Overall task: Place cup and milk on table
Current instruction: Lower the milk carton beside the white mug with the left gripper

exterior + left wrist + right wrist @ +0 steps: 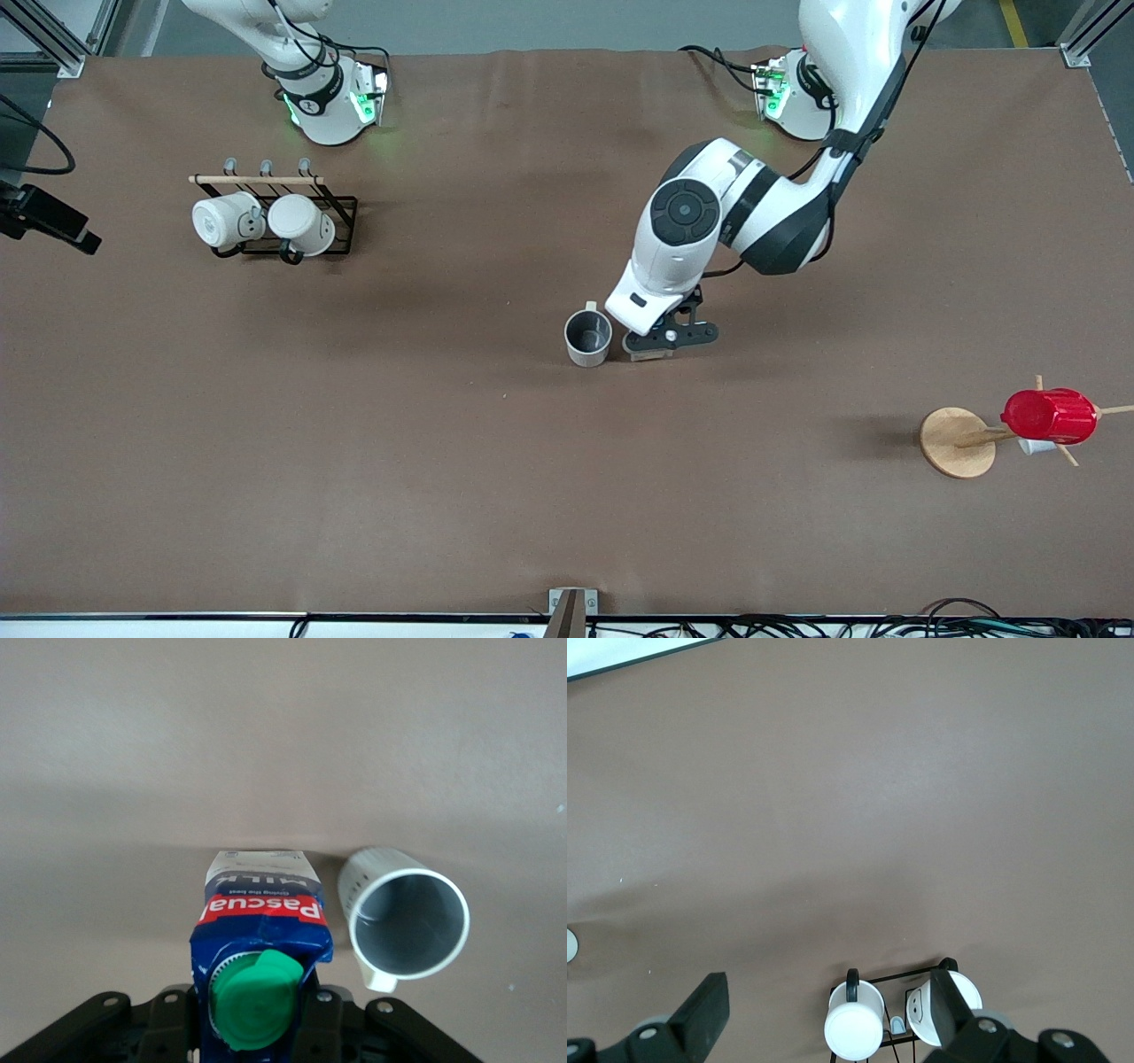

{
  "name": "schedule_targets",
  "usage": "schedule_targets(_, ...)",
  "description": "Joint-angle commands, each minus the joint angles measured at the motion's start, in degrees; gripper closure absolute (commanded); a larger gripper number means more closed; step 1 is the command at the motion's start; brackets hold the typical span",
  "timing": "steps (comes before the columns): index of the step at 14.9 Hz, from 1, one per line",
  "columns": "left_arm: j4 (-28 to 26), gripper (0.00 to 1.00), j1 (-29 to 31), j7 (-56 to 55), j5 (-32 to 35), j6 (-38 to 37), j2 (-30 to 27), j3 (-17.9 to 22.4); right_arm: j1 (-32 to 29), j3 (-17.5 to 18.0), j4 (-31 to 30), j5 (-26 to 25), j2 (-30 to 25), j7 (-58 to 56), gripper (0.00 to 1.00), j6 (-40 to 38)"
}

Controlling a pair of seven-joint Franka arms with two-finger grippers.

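Observation:
The grey-beige cup stands upright on the brown table near its middle. My left gripper is low beside the cup, toward the left arm's end. In the left wrist view the left gripper is shut on the milk, a blue and white carton with a green cap, held upright close beside the cup. The carton's base is at or just above the table. The arm hides the milk in the front view. My right gripper is open and empty, high above the mug rack.
A black wire rack with two white mugs stands near the right arm's base; it also shows in the right wrist view. A wooden stand with a red cup is toward the left arm's end.

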Motion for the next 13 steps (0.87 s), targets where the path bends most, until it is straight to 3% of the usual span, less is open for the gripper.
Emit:
schedule_targets(1, 1.52, 0.66, 0.20, 0.45, -1.85, 0.38, 0.98, -0.30, -0.97, 0.63, 0.27, 1.21, -0.08, -0.59, 0.00, -0.51)
schedule_targets(9, 1.61, 0.58, 0.20, 0.36, -1.94, 1.44, 2.91, -0.30, -0.36, 0.55, 0.27, 1.12, 0.01, -0.59, 0.00, -0.07)
schedule_targets(10, 1.52, 0.51, 0.20, 0.27, -1.94, 1.44, 3.00, -0.30, 0.17, 0.28, 0.27, 0.95, 0.01, -0.59, 0.00, 0.02)
schedule_targets(11, 1.52, 0.30, 0.20, -0.08, -1.85, 1.44, 3.00, -0.21, 0.26, 0.28, 0.27, 0.95, 0.01, -0.59, 0.00, -0.07)
schedule_targets(12, 1.52, 0.01, 0.29, 0.01, -1.85, 1.35, 2.91, -0.21, 0.26, 0.28, 0.27, 0.95, 0.01, -0.59, 0.00, -0.24)
schedule_targets(13, 1.61, 0.00, 0.38, 0.36, -1.07, 1.00, 2.39, -0.12, 0.26, 0.28, 0.27, 0.95, -0.08, -0.59, 0.00, -0.42)
